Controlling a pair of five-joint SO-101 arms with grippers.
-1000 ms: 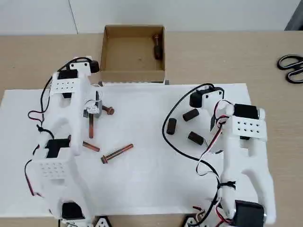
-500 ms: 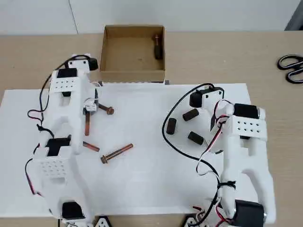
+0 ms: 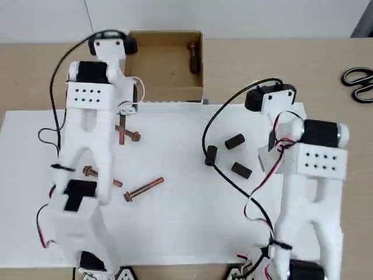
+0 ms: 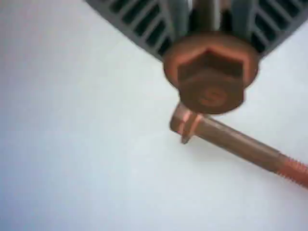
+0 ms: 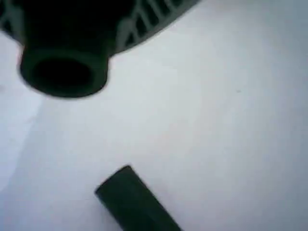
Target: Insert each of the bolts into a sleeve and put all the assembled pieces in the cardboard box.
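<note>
My left gripper point(image 3: 123, 115) is shut on a copper bolt point(image 3: 121, 134) that hangs off the white sheet, just in front of the cardboard box point(image 3: 164, 92). In the left wrist view the held bolt's hex head point(image 4: 210, 74) faces the camera between the grey fingers point(image 4: 144, 24), with another bolt point(image 4: 231, 142) lying below. My right gripper point(image 5: 67, 21) is shut on a black sleeve point(image 5: 62, 72), open end showing. Three sleeves lie on the sheet point(image 3: 235, 141) point(image 3: 210, 155) point(image 3: 241, 170). One assembled piece point(image 3: 192, 56) rests in the box.
Loose bolts lie on the sheet: a short one point(image 3: 132, 136), a long one point(image 3: 143, 188), and one partly under the left arm point(image 3: 99, 174). Scissors point(image 3: 358, 81) lie at the table's far right. A black cable point(image 3: 207, 140) loops beside the sleeves.
The left arm has lifted the bolt off the sheet and moved toward the box. The right arm has risen and shifted back, away from the three sleeves on the sheet.
</note>
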